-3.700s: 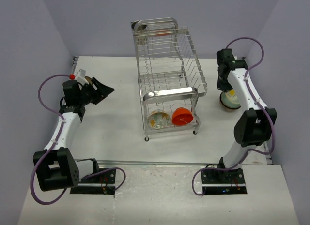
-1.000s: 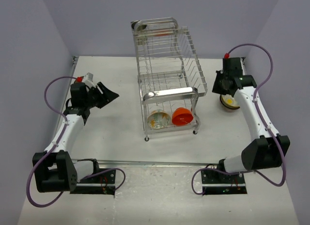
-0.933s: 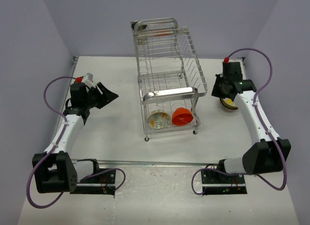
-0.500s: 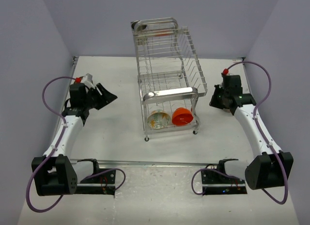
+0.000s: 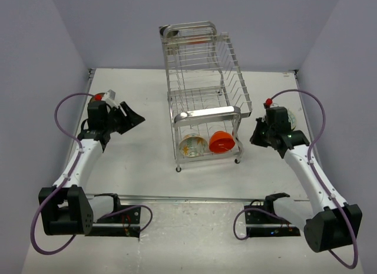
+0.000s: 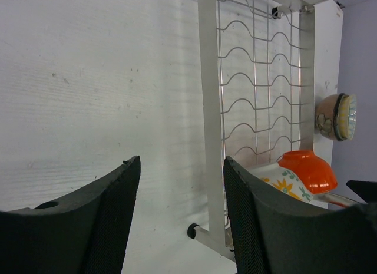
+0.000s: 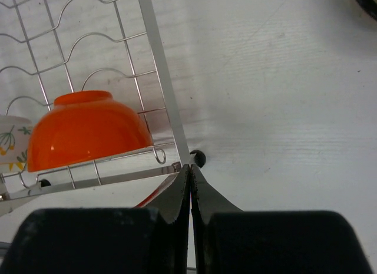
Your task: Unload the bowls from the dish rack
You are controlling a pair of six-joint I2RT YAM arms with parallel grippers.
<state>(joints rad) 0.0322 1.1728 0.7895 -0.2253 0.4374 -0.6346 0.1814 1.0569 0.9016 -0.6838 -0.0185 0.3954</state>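
Two bowls are sitting in the dish rack's (image 5: 203, 85) lower tier: orange bowl (image 5: 222, 142) beside patterned bowl (image 5: 192, 145). Right gripper (image 7: 189, 168) is pointing at the orange one, fingers (image 7: 177, 195) pressed shut, empty. Left gripper (image 6: 181, 162) is hanging open, empty, well left of the rack. Next, I'd guess: right opening up, reaching past the front bar (image 5: 206, 114).

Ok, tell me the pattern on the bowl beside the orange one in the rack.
The patterned bowl is pale with yellow-orange flowers; the left wrist view shows it best.
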